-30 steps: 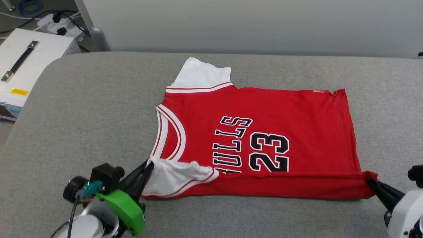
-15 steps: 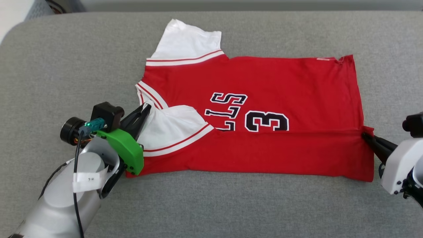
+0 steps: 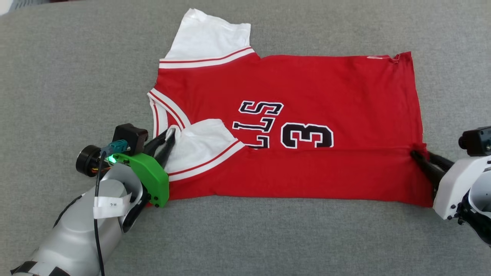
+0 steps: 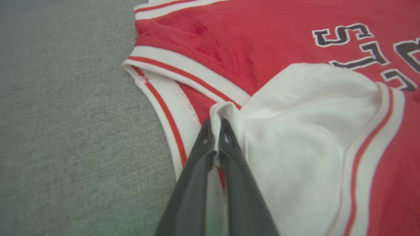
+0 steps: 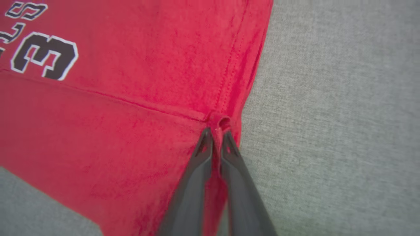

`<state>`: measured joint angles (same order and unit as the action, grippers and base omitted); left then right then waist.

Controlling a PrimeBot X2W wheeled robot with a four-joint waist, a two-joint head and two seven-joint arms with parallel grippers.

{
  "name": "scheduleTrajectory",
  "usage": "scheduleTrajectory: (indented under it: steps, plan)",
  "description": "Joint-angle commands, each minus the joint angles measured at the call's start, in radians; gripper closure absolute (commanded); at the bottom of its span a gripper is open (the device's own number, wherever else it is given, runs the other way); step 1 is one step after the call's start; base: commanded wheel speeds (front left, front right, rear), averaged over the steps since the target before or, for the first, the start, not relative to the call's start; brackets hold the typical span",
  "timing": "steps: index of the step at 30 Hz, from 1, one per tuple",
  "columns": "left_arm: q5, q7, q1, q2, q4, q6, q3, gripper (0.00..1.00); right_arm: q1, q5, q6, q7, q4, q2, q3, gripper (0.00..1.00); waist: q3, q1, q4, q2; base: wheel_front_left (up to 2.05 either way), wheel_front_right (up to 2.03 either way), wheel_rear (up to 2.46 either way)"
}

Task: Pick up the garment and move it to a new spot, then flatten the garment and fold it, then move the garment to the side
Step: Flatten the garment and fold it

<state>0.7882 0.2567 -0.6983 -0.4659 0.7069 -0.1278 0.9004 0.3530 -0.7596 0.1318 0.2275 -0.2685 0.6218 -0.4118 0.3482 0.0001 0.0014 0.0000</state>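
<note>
Now the shirt [image 3: 307, 84] lies spread flat across the middle of the frame on the grey cushion [image 3: 69, 76], its near edge folded up over part of the black lettering. At lower left the left gripper [image 3: 170, 135] has its jaws pinched on the white sleeve's corner. At the right edge the right gripper [image 3: 417, 156] is clamped on the red hem corner.
</note>
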Motion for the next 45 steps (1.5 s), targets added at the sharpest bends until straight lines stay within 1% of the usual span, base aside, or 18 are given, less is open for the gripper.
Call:
scheduleTrajectory:
  steps: [1, 7, 8, 10, 12, 17, 19, 21, 23, 25, 28, 30, 34, 37, 41, 42, 43, 45]
  plan:
    - [0.008, 0.000, -0.005, -0.005, 0.010, -0.003, 0.014, 0.00, -0.012, 0.007, -0.001, -0.027, -0.002, 0.001, 0.011, 0.00, -0.036, -0.0001, 0.012, 0.0000, 0.00, 0.00, 0.00]
    - [0.030, -0.003, -0.034, -0.071, -0.027, -0.003, 0.018, 0.00, -0.078, 0.021, -0.001, -0.073, 0.063, 0.024, 0.065, 0.00, -0.107, -0.0001, 0.037, 0.0000, 0.00, 0.00, 0.00]
    - [0.039, -0.017, -0.041, -0.081, -0.038, -0.003, 0.022, 0.00, -0.088, 0.026, -0.001, -0.073, 0.074, 0.026, 0.074, 0.00, -0.116, -0.0001, 0.040, 0.0000, 0.00, 0.00, 0.00]
    - [0.071, -0.083, -0.056, -0.103, -0.072, -0.003, 0.039, 0.00, -0.110, 0.030, -0.001, -0.063, 0.099, 0.030, 0.095, 0.00, -0.134, -0.0001, 0.048, 0.0000, 0.00, 0.00, 0.00]
    - [0.117, -0.165, -0.078, -0.127, -0.111, -0.003, 0.047, 0.00, -0.130, 0.036, -0.001, -0.045, 0.124, 0.032, 0.114, 0.00, -0.147, -0.0001, 0.055, 0.0000, 0.00, 0.00, 0.00]
    - [0.270, -0.491, -0.126, -0.183, -0.223, -0.003, 0.107, 0.00, -0.165, 0.054, -0.001, 0.004, 0.174, 0.027, 0.157, 0.00, -0.162, -0.0001, 0.067, 0.0000, 0.00, 0.00, 0.00]
    - [0.326, -0.600, -0.142, -0.194, -0.262, -0.003, 0.121, 0.00, -0.174, 0.062, -0.001, 0.022, 0.190, 0.021, 0.171, 0.00, -0.162, -0.0001, 0.070, 0.0000, 0.00, 0.00, 0.00]
    - [0.371, -0.691, -0.155, -0.204, -0.289, -0.003, 0.136, 0.00, -0.179, 0.068, -0.001, 0.042, 0.207, 0.015, 0.178, 0.00, -0.157, -0.0001, 0.069, 0.0000, 0.00, 0.00, 0.00]
    - [0.386, -0.766, -0.168, -0.213, -0.299, -0.003, 0.162, 0.00, -0.180, 0.073, -0.001, 0.058, 0.221, 0.007, 0.184, 0.00, -0.149, -0.0001, 0.065, 0.0000, 0.00, 0.00, 0.00]
    - [0.405, -0.817, -0.170, -0.211, -0.301, -0.003, 0.180, 0.00, -0.179, 0.079, -0.001, 0.073, 0.231, 0.001, 0.185, 0.00, -0.140, -0.0001, 0.058, 0.0000, 0.00, 0.00, 0.00]
    - [0.395, -0.862, -0.170, -0.205, -0.286, -0.003, 0.218, 0.00, -0.168, 0.083, -0.001, 0.089, 0.241, -0.010, 0.184, 0.00, -0.124, -0.0001, 0.043, 0.0000, 0.00, 0.00, 0.00]
    - [0.383, -0.870, -0.163, -0.198, -0.268, -0.003, 0.240, 0.00, -0.160, 0.085, -0.001, 0.094, 0.243, -0.016, 0.182, 0.00, -0.114, -0.0001, 0.034, 0.0000, 0.00, 0.00, 0.00]
    - [0.367, -0.861, -0.141, -0.179, -0.216, -0.003, 0.268, 0.00, -0.148, 0.090, -0.001, 0.100, 0.242, -0.027, 0.173, 0.00, -0.097, -0.0001, 0.016, 0.0000, 0.00, 0.00, 0.00]
    - [0.391, -0.860, -0.114, -0.163, -0.194, -0.003, 0.279, 0.00, -0.139, 0.090, -0.001, 0.103, 0.241, -0.029, 0.165, 0.00, -0.087, -0.0001, 0.007, 0.0000, 0.00, 0.00, 0.00]
    - [0.388, -0.844, -0.090, -0.152, -0.179, -0.003, 0.306, 0.00, -0.129, 0.089, -0.001, 0.104, 0.236, -0.026, 0.164, 0.00, -0.080, -0.0001, 0.000, 0.0000, 0.00, 0.00, 0.00]
    - [0.392, -0.829, -0.085, -0.149, -0.181, -0.003, 0.309, 0.57, -0.125, 0.089, -0.001, 0.107, 0.236, -0.024, 0.164, 0.00, -0.081, -0.0001, -0.001, 0.0000, 0.00, 0.00, 0.00]
    - [0.396, -0.815, -0.080, -0.147, -0.182, -0.003, 0.310, 1.00, -0.122, 0.088, -0.001, 0.108, 0.236, -0.021, 0.164, 0.00, -0.083, -0.0001, -0.002, 0.0000, 0.00, 0.00, 0.00]
    - [0.400, -0.786, -0.075, -0.145, -0.182, -0.003, 0.314, 1.00, -0.115, 0.091, -0.001, 0.114, 0.239, -0.012, 0.165, 0.00, -0.091, -0.0001, -0.001, 0.0000, 0.00, 0.00, 0.00]
